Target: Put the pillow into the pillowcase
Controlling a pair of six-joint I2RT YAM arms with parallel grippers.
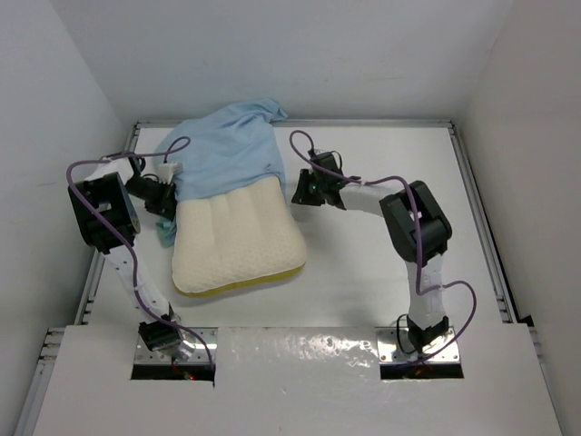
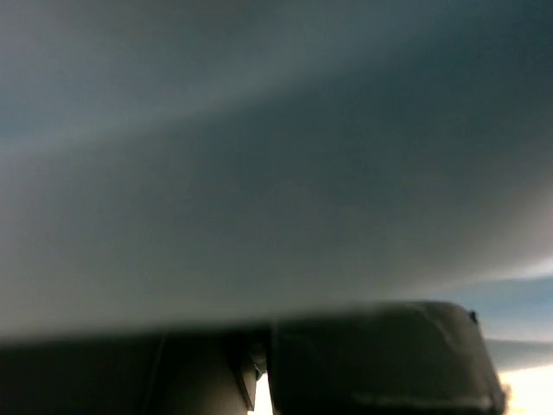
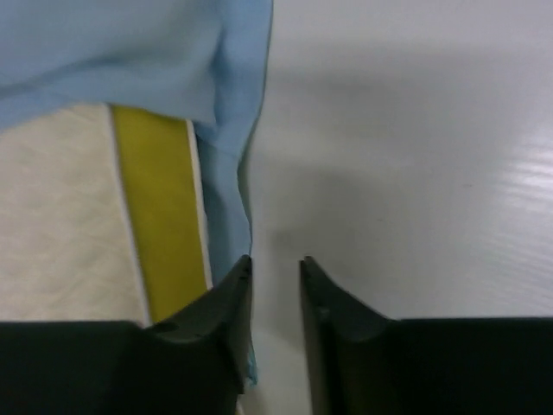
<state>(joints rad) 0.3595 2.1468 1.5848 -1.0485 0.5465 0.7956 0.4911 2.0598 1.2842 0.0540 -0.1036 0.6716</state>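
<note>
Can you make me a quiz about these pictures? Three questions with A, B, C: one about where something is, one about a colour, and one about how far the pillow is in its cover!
1. Where does the pillow lie?
A. On the table, between the left arm and the right arm
B. On the floor
C. On top of a chair

2. What colour is the band on the pillow's edge?
A. Red
B. Yellow
C. Black

3. How far is the pillow in the pillowcase?
A. All the way in
B. Not in at all
C. Partly in

Answers:
1 A: the top view shows an arm on each side of it.
2 B: the right wrist view shows a yellow strip.
3 C: blue cloth covers the far end, and the near end sticks out.
</note>
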